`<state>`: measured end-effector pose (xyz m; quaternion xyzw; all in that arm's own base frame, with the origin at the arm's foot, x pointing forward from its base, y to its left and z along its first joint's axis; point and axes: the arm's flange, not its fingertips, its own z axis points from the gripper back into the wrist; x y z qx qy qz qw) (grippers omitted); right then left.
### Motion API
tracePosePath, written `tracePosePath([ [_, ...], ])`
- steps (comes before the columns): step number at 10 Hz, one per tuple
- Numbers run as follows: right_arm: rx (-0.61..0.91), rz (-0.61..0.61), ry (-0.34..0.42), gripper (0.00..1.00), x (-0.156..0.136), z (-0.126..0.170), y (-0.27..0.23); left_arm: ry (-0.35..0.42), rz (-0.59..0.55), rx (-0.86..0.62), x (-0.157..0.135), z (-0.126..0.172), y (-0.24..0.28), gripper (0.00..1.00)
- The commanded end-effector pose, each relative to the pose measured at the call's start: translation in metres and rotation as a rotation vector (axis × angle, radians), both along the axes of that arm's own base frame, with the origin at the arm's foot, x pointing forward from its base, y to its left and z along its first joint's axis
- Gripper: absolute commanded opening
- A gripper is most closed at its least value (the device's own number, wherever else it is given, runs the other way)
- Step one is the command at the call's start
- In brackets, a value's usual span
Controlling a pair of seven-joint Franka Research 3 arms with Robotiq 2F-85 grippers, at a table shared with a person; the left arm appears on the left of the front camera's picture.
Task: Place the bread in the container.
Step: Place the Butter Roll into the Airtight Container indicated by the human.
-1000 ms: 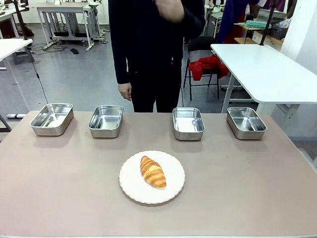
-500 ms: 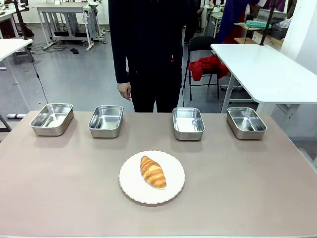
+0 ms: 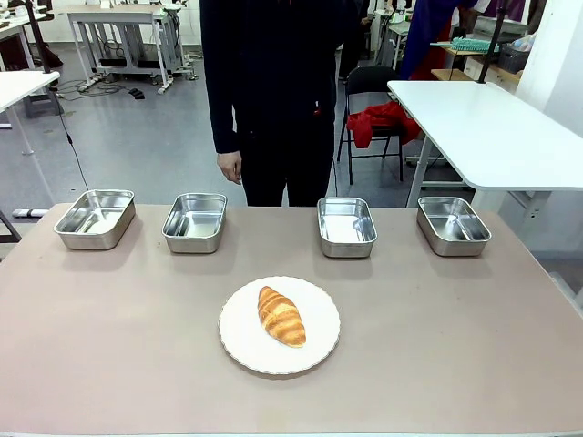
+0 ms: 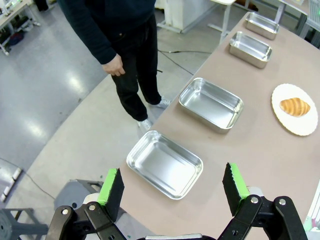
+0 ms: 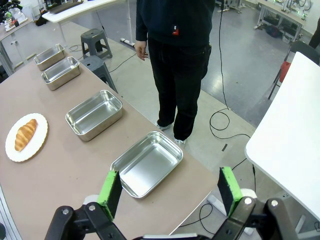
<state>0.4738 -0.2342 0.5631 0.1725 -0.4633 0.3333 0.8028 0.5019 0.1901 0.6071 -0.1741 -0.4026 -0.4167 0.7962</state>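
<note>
Beige desk, front view: one bread (image 3: 281,316) lies on one white plate (image 3: 235,341), its long axis slanting toward a row of four empty steel containers along the far edge: leftmost container (image 3: 95,218), second container (image 3: 195,221), third container (image 3: 346,225), rightmost container (image 3: 453,225). A person stands behind the row, one hand (image 3: 230,167) hanging.

Left wrist view: the left pincer (image 4: 173,185), jaws spread wide and gripping nothing, is aimed at the leftmost container (image 4: 164,163). The bread (image 4: 295,106) sits well apart, ahead and off to this pincer's right in the picture, its length roughly parallel to the line between the two green pads.

Right wrist view: the right pincer (image 5: 169,191), likewise wide and empty, is aimed at the rightmost container (image 5: 147,163). The bread (image 5: 26,134) lies well apart to its left, long axis slanted. Neither arm looks clearly nearer. Whichever one reaches would probably have to turn to straddle the bread's narrow width.
</note>
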Motion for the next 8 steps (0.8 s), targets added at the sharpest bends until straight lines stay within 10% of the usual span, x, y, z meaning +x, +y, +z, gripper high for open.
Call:
tracePosePath([
  [1, 0.0, 0.003, -0.004, 1.0, 0.0002, 0.0017, 0.0016, -0.008, 0.008, -0.014, 0.0003, 0.0001, -0.0002, 1.0],
  [8, 0.0, 0.003, -0.004, 1.0, 0.0002, 0.0017, 0.0016, -0.008, 0.008, -0.014, 0.0003, 0.0001, -0.0002, 1.0],
])
